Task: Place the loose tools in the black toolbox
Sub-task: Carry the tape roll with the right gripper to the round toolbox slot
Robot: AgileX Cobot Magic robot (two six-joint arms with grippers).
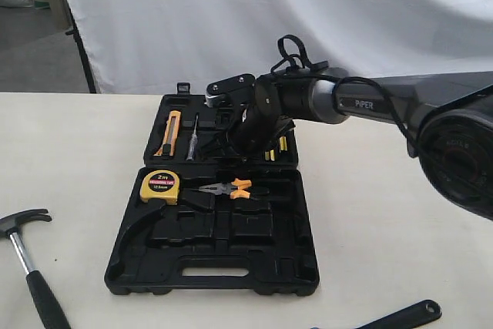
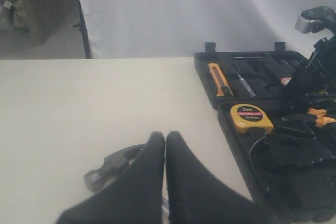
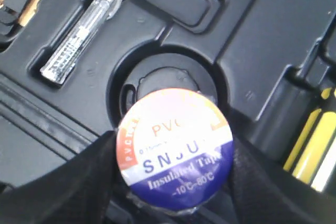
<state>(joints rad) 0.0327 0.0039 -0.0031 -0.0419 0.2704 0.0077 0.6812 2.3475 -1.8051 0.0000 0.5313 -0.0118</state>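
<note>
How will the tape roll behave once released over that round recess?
The tape roll looks light and stiff, so likely unharmed. Round and glossy, it may roll away if it lands on edge beside the recess.

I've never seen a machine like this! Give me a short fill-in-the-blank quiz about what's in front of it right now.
1. The roll gripped by the right end effector is labelled "Insulated ____".
2. The claw hammer lies on the ____, not in the black toolbox.
3. The tape measure in the toolbox is coloured ____.
4. The left end effector, holding nothing, is ____ (open or shut).

Missing words: Tape; table; yellow; shut.
</note>
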